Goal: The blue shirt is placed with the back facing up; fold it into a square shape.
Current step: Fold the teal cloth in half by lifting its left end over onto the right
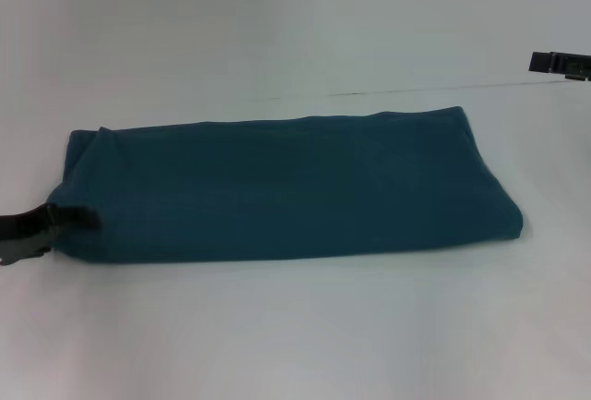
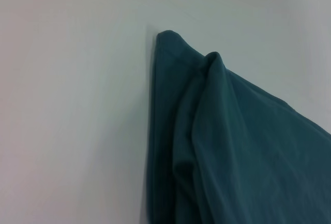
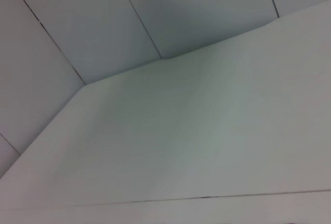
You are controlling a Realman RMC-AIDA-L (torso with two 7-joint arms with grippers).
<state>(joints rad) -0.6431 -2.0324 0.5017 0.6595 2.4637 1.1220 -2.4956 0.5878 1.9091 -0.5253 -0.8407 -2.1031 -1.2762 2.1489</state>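
Observation:
The blue shirt lies on the white table as a long, folded strip running left to right. My left gripper is at the shirt's left end, near its front corner. Its upper finger lies on the fabric edge and the lower one reaches under it, closing on the cloth. The left wrist view shows that end of the shirt close up, with bunched folds and its far corner on the table. My right gripper is parked far back on the right, away from the shirt.
The white table extends on all sides of the shirt. A thin dark seam runs across it behind the shirt. The right wrist view shows only white table and wall panels.

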